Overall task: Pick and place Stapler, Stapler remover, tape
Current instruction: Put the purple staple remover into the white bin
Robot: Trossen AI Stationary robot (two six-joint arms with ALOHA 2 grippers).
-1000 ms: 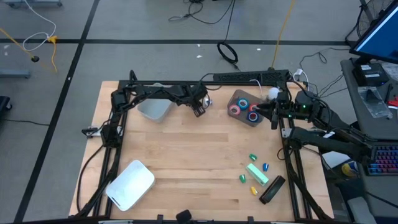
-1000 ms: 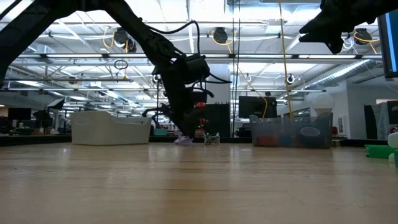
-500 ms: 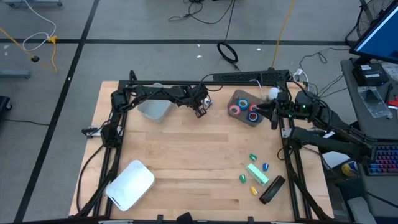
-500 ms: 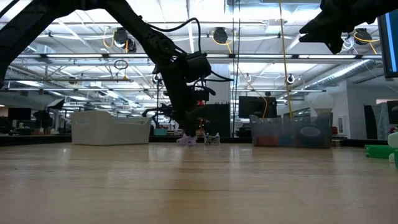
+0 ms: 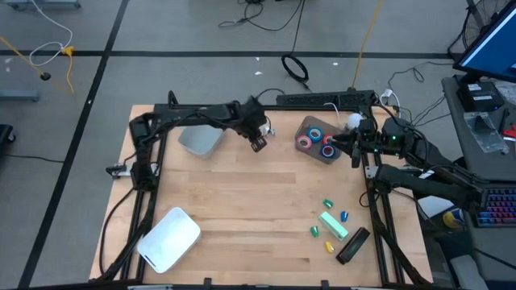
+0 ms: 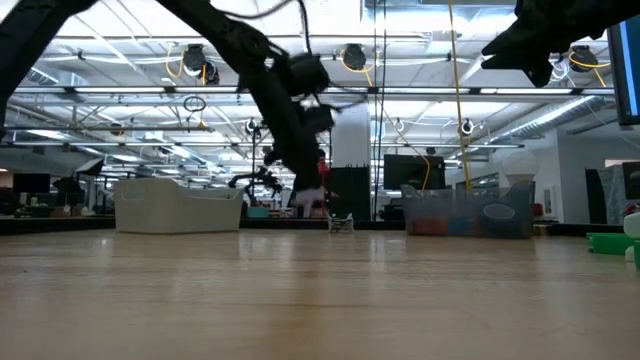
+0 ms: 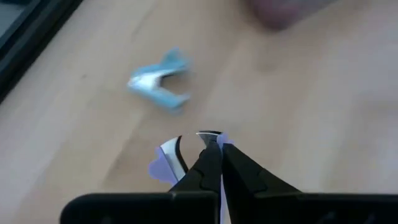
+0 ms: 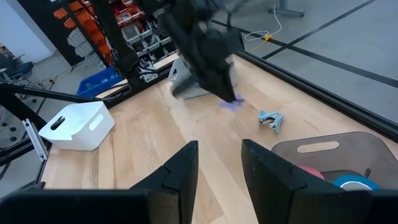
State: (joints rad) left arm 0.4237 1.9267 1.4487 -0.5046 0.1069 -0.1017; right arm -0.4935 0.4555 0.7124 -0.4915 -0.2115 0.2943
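Observation:
My left gripper [image 5: 258,143] hangs above the far middle of the table, shut on a purple staple remover [image 7: 166,164]. A light blue staple remover [image 7: 160,84] lies on the wood just beyond it, also seen in the right wrist view [image 8: 272,119]. Red and blue tape rolls [image 5: 317,140] lie in a brown see-through bin [image 5: 307,125] at the far right. My right gripper [image 8: 217,168] waits open by that bin's right side with nothing between its fingers. A green stapler [image 5: 333,224] lies near the right front. My left gripper pinches the purple staple remover between its two fingertips [image 7: 211,163]. The remover's purple wing and metal claw [image 7: 176,151] stick out to one side of the fingers. The fingers come from above, slanting down. The remover hangs clear of the table [image 6: 305,198].
A grey bin [image 5: 200,141] stands at the far left and a white bin [image 5: 169,239] at the near left. A black oblong thing [image 5: 352,245] and small coloured pieces [image 5: 327,205] lie around the green stapler. The table's middle is bare wood.
My left gripper has shut on the purple staple remover, which lay on the table, and has risen with it, so the remover now hangs clear of the wood. The blue staple remover has stayed where it was.

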